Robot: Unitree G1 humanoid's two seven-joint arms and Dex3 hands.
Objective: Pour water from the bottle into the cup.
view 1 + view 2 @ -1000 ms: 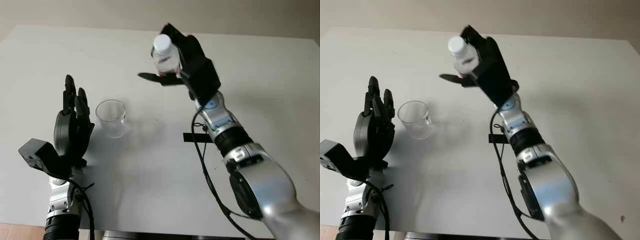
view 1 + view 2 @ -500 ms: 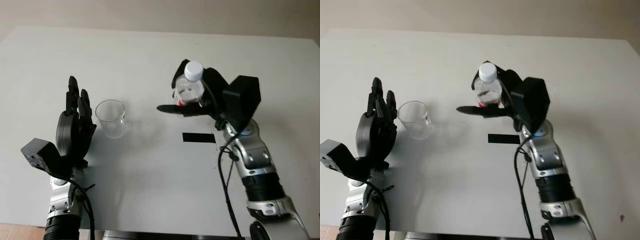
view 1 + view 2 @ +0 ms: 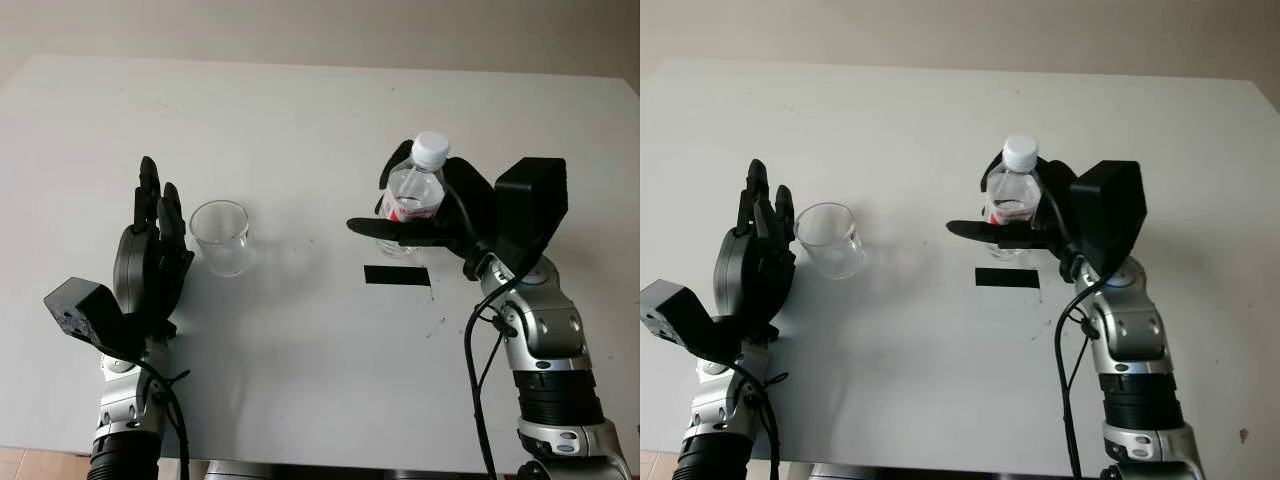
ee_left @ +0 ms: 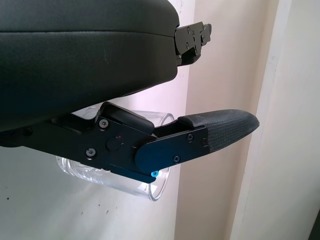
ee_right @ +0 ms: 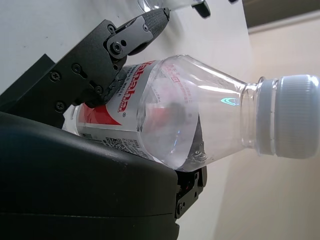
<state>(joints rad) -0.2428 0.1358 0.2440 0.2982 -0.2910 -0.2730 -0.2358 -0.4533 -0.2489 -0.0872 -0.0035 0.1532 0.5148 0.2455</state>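
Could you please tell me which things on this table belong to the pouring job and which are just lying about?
Part of the job:
- bottle, white cap on, upright in the right robot hand
- cup, clear, standing on the table
- left robot hand, open beside the cup

Just lying about:
- black tape strip on the white table, by the bottle

Head stereo pair looks down on the table (image 3: 300, 110) (wrist cameras close-up).
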